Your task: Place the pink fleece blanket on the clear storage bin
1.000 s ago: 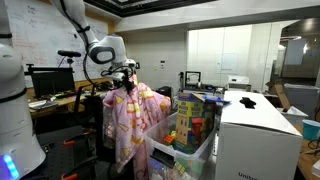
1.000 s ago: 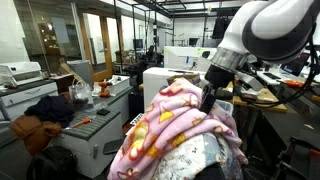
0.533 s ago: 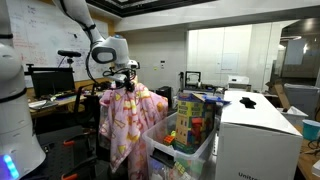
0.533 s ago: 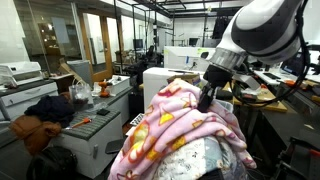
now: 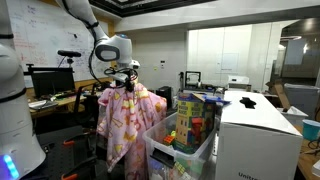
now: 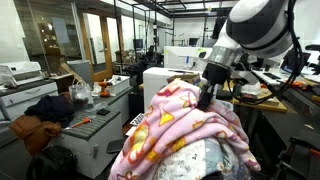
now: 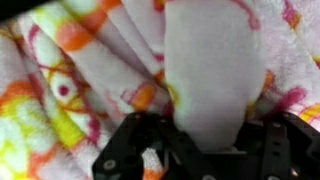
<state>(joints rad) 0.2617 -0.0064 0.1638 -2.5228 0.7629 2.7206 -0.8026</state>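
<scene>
Fleece, pink and plush, printed with yellow, cream and orange cartoon shapes: one pink fleece blanket (image 5: 124,125), gathered at its top into a peak and falling in long soft folds. Gripper (image 5: 124,84) is clenched on that peak; in the wrist view its dark fingers (image 7: 132,150) pinch a bunched fold around a pale, unprinted patch of the blanket (image 7: 80,70). One arm, white with rounded glossy joints, arches over from above, its wrist pointing down at a slant in an exterior view; in an exterior view the gripper (image 6: 207,97) tilts down into the cloth (image 6: 185,130). Blanket hangs off any table, out past the end of the desk (image 5: 55,98) that carries a monitor, and just beside the clear storage bin (image 5: 197,158), with its nearest folds overlapping the bin's near corner; contact cannot be told. Bin: one translucent whitish plastic tub with a rim, colourful boxes and toys showing through its wall and standing above it. One larger opaque white box (image 5: 255,135), hard-edged and matte, stands beside the bin, on its right in an exterior view.
</scene>
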